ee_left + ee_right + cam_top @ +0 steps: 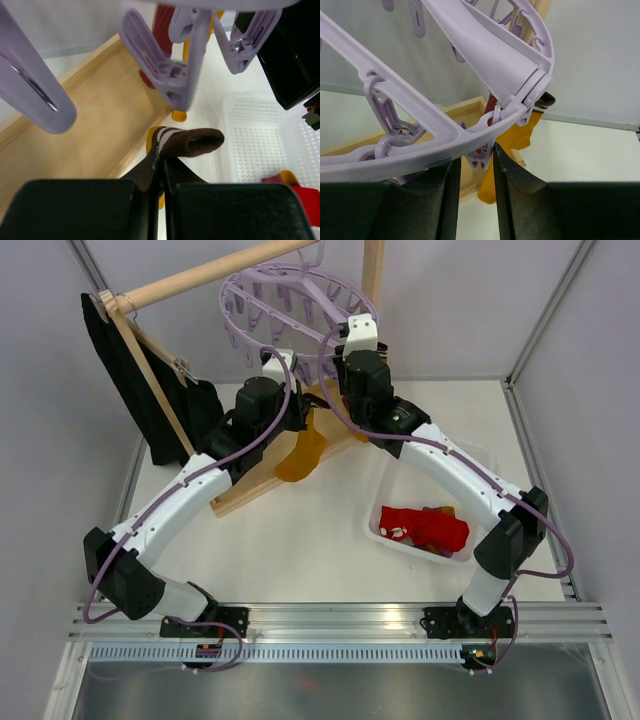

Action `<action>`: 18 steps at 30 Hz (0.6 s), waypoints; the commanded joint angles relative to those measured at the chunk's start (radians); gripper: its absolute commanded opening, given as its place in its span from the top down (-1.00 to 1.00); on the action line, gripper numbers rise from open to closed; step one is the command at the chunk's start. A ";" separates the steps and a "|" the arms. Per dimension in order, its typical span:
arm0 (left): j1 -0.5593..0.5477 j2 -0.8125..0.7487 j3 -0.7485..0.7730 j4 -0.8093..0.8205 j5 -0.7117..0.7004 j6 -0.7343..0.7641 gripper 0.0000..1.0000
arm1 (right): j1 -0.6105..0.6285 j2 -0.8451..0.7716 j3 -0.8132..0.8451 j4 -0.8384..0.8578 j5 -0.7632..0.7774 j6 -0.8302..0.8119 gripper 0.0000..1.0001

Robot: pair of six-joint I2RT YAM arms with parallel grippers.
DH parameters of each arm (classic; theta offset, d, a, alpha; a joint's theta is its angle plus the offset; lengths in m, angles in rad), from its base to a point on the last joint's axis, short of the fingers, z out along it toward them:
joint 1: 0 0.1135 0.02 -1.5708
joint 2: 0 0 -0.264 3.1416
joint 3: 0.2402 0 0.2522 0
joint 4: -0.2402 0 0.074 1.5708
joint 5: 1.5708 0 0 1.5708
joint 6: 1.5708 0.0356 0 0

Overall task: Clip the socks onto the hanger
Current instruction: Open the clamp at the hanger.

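The left gripper (160, 165) is clenched on a mustard-yellow sock (192, 142) with a dark brown, white-striped cuff. The cuff is nipped flat between the two black fingers, and its brown end sticks out past the tips toward 1 o'clock in the left wrist view. From overhead the rest of that mustard-yellow sock droops from the gripper toward 6 o'clock, over the slanted wooden base board (90, 115).

The round lavender plastic clip hanger (445, 132) hangs from the wooden rack (200, 275) at 12 o'clock of the table, with both wrists raised to its near rim. Several of its pegs dangle just above the held cuff, at 11 to 1 o'clock, apart from it.

The right gripper (476, 165) straddles one small lavender peg (480, 159) that hangs under the rim. The peg sits between the fingers and nearly fills the gap. The jaws stand partly apart, and I cannot tell whether they press the peg or only flank it.

At 2 o'clock from those jaws, behind the rim, hanging mustard fabric (520, 135) with a dark brown top reaches down past the fingers. I cannot tell whether it is clipped or whether it belongs to the clamped sock.

Bright red socks (425, 528) lie in a white perforated plastic basket (378, 512) at 4 o'clock on the table, under the right forearm. A large black garment (150, 390) hangs at 10 o'clock.
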 commanded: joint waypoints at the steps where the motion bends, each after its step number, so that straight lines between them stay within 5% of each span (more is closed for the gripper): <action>1: -0.006 -0.036 -0.041 0.093 0.064 -0.091 0.95 | -0.006 -0.040 0.073 -0.035 -0.038 0.067 0.99; 18: -0.006 0.010 -0.176 0.389 -0.046 -0.370 0.95 | -0.004 -0.071 0.092 -0.102 -0.101 0.150 0.99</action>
